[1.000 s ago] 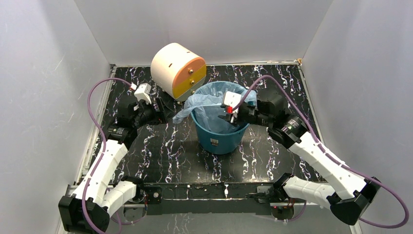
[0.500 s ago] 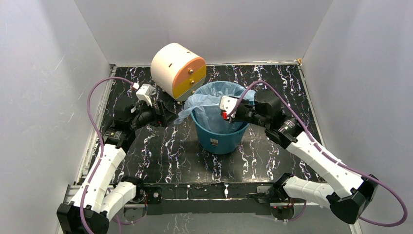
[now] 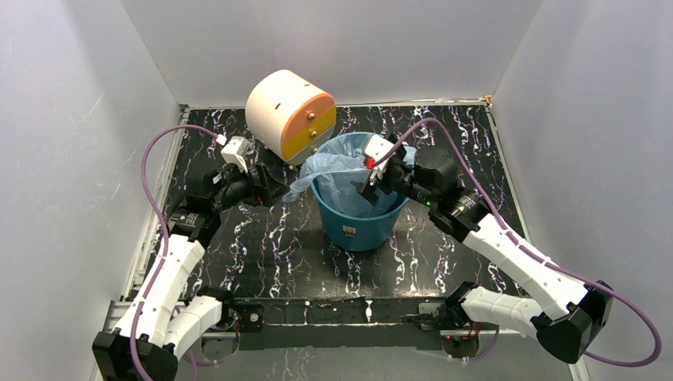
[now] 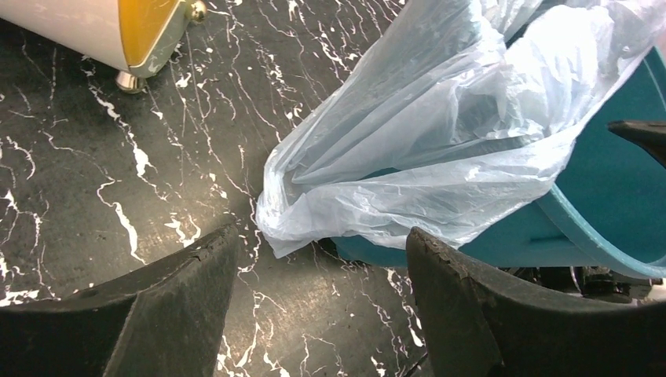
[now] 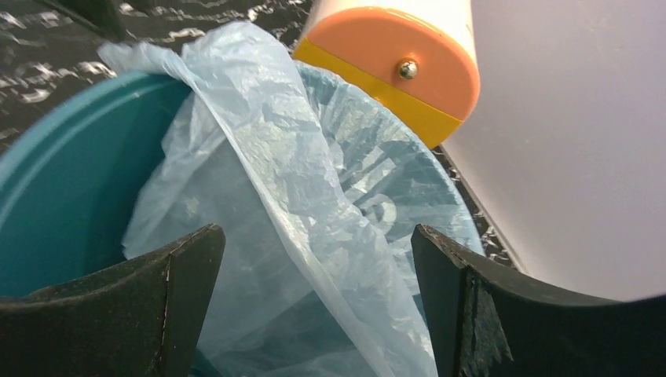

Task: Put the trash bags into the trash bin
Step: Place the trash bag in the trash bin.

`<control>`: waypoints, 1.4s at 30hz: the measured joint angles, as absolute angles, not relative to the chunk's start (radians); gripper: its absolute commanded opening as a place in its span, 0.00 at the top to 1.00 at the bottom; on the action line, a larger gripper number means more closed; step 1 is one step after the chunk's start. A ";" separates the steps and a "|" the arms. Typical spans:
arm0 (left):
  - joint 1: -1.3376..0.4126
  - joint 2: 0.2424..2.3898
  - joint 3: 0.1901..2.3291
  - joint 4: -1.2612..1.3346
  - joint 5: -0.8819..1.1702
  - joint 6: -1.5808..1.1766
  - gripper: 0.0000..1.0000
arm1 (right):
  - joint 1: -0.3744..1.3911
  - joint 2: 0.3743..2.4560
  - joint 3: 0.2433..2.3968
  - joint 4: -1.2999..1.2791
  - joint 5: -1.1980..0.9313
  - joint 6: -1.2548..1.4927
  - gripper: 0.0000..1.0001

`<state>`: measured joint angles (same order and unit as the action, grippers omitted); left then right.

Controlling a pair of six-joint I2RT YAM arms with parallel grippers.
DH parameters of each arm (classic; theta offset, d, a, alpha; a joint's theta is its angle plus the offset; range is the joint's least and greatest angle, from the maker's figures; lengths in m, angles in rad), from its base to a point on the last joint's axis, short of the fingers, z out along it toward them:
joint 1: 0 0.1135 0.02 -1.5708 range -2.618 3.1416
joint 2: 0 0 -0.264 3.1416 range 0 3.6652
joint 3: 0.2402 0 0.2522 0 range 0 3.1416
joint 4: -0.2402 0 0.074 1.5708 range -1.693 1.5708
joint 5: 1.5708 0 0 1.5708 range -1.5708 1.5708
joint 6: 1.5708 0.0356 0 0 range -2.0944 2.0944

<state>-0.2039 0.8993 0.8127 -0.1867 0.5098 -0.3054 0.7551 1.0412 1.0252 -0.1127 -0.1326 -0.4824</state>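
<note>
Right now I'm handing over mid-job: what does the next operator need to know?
Bag: partly inside the bin, with one flap hanging outside over the rim on the left arm's side.
Left gripper: open, empty, raised beside the bin, facing that flap.
Right gripper: open, empty, over the bin's mouth.
Done: most of the bag is in.
Left: get the flap inside.

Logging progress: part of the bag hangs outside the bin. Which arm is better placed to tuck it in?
Probably the left arm: its open jaws face the bag where it drapes over the bin rim. The right arm holds open jaws above the bin's mouth, away from there.
</note>
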 measured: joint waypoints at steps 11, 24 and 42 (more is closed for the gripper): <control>-0.204 0.900 0.813 -0.190 0.443 -0.307 0.25 | 0.755 1.096 1.165 -0.161 -0.170 -0.156 0.01; -0.204 0.900 0.813 -0.187 0.434 -0.324 0.25 | 0.755 1.059 1.169 -0.214 -0.085 -0.103 0.04; -0.204 0.876 0.828 -0.184 0.593 -0.255 0.25 | 0.755 1.099 1.109 -0.245 -0.146 -0.458 0.43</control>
